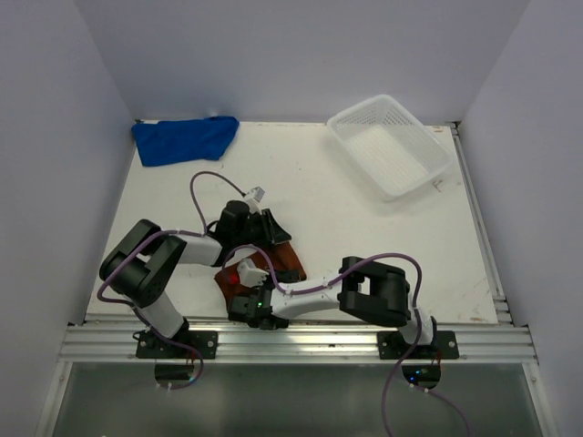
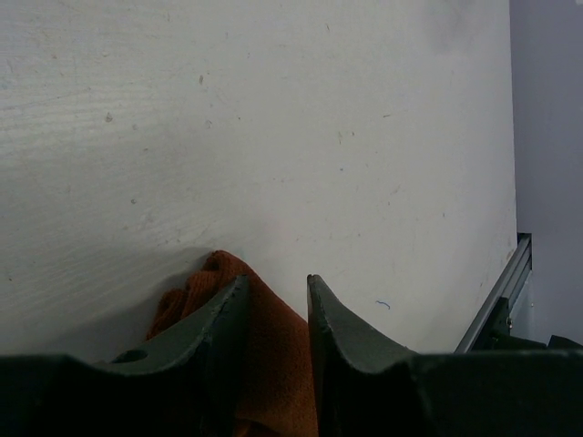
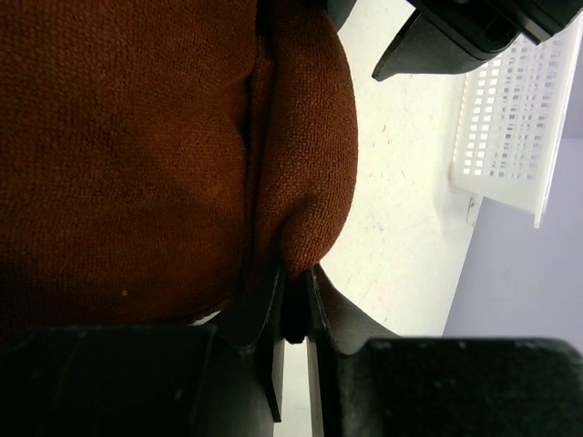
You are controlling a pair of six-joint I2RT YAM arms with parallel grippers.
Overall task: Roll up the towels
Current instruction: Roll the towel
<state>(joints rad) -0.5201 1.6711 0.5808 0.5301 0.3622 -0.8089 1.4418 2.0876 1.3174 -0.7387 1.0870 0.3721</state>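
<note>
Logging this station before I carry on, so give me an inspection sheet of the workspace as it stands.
Surface: white table, faint specks.
Job's things: rust-brown towel bunched near the arms; blue towel crumpled at the far left corner.
Clutter: white mesh basket far right, nothing seen inside.
End effectors: left end effector part open at a fold of the rust-brown towel; right end effector nearly shut at that towel's edge, grip unclear.
Cables: purple cables loop along both arms.
Surroundings: pale walls, metal rail in front.
</note>
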